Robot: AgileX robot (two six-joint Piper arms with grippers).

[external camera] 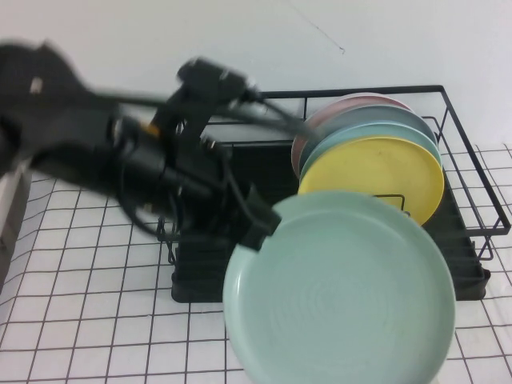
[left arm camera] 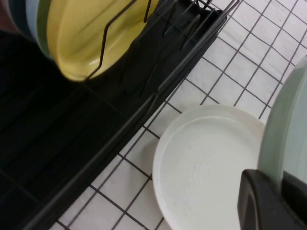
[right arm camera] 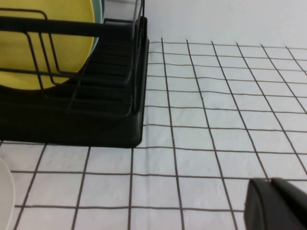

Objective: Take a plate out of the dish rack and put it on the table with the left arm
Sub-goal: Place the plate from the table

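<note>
My left gripper (external camera: 258,226) is shut on the rim of the pale mint-green plate (external camera: 340,292). It holds the plate tilted in the air in front of the black dish rack (external camera: 472,200), above the gridded table (external camera: 88,320). In the left wrist view the plate's edge (left arm camera: 283,129) runs between the two dark fingers of the left gripper (left arm camera: 279,179). The rack (left arm camera: 72,158) lies beside and below. My right gripper (right arm camera: 272,184) is shut and empty, low over the table (right arm camera: 206,96) beside the rack (right arm camera: 96,120).
A yellow plate (external camera: 376,176) stands front-most in the rack, with a turquoise plate (external camera: 376,132) and a pink plate (external camera: 352,104) behind it. A white plate (left arm camera: 206,163) lies on the table just in front of the rack, below the held plate.
</note>
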